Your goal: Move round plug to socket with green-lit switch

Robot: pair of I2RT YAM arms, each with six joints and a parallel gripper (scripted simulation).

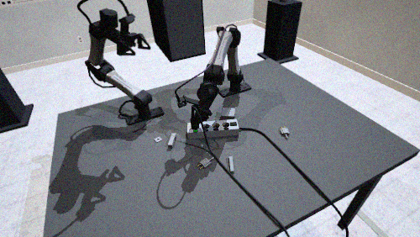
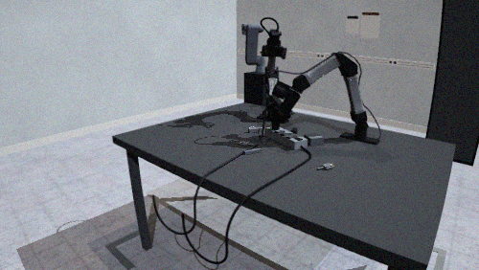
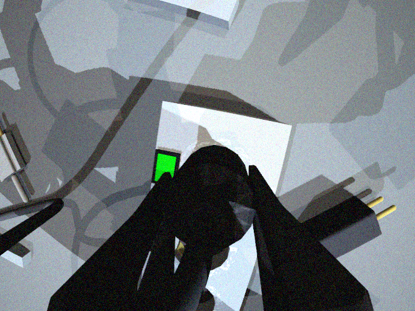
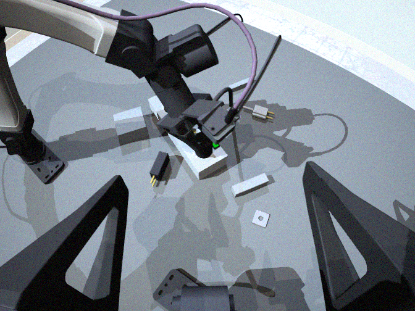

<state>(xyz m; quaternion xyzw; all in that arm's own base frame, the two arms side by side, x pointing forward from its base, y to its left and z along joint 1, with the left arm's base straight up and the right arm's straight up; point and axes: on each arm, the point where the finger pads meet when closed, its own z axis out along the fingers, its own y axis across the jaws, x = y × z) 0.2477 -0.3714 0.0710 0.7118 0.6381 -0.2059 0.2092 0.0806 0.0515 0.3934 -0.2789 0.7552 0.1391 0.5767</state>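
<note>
The power strip appears to lie flat on the table. Its green switch is lit beside the end socket. My left gripper is shut on the black round plug, which stands over that end socket. The plug's underside is hidden, so I cannot tell how deep it sits. A gold contact shows below it in the left wrist view. My right gripper is wide open and empty, high above the table and away from the strip.
A black plug lies beside the strip. Pale plugs lie in front and to one side. White blocks, a larger block and a square plate lie around. Black cables cross the table's front edge.
</note>
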